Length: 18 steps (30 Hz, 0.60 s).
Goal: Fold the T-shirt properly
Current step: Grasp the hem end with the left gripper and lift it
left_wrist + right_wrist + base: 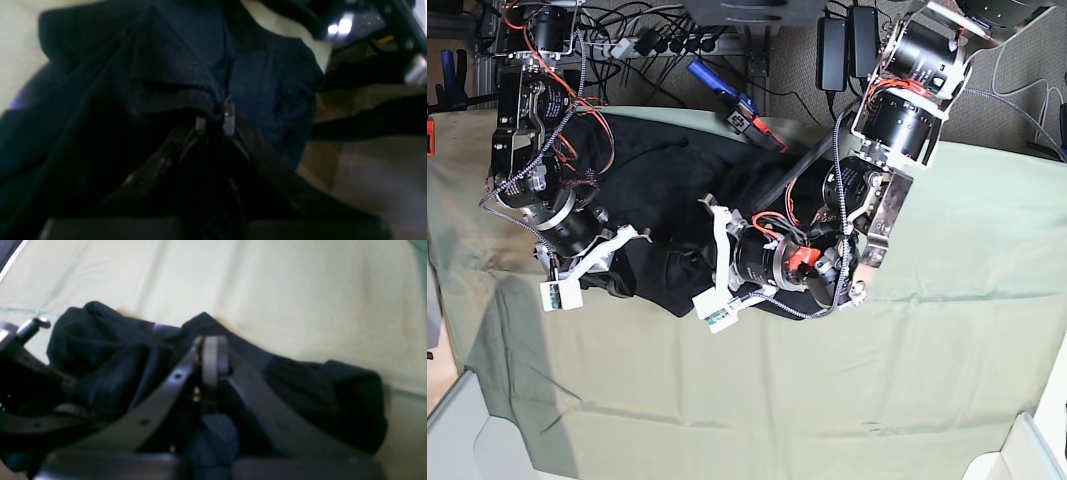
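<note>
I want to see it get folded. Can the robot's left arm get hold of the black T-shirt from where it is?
Probably yes. In the left wrist view its fingers are already pinched shut on a bunched edge of the T-shirt, and nothing sits between them and the cloth.

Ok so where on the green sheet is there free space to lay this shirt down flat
Bare pale green sheet spans the near side below both arms, and the right side beyond the left gripper. It is crowded at the back left, where the bunched T-shirt, right gripper and cables sit.
</note>
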Each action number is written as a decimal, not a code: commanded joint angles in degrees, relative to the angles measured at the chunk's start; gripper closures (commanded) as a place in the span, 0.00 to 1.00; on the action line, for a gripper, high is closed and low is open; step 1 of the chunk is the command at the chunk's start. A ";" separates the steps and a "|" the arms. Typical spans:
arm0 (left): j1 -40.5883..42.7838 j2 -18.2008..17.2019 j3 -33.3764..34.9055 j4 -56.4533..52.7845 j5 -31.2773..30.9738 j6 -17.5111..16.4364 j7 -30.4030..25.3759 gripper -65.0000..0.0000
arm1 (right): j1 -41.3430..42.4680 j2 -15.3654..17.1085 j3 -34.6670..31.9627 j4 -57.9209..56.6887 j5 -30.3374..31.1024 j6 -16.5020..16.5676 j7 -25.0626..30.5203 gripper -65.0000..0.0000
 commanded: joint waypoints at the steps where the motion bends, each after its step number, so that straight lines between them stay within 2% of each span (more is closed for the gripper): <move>1: -1.38 0.46 -0.26 0.85 -1.20 0.52 -1.57 1.00 | 1.03 0.66 0.31 1.16 0.68 3.82 1.42 1.00; 6: -1.38 0.46 -0.24 0.85 -1.31 0.50 -1.75 1.00 | 1.03 0.61 0.31 1.16 0.70 3.82 1.42 1.00; 7: -1.38 0.46 -0.24 0.85 -1.51 0.50 -1.75 0.95 | 1.05 0.61 0.31 1.16 0.79 3.82 1.42 1.00; 10: -1.38 0.46 -0.24 0.85 -1.97 0.52 -1.75 0.49 | 1.03 0.61 0.31 1.16 0.90 3.82 1.42 1.00; 11: -1.38 0.48 -0.24 0.85 -2.62 0.52 -1.73 0.42 | 1.03 0.61 0.31 1.16 0.90 3.82 1.42 1.00; 14: -1.44 0.48 -0.26 0.87 -5.38 0.52 -1.73 0.41 | 1.05 0.61 0.31 1.16 0.92 3.82 1.44 1.00; 18: -2.54 0.44 -2.12 2.38 -5.90 0.48 -0.98 0.41 | 1.09 0.63 0.31 1.16 1.18 3.80 1.51 1.00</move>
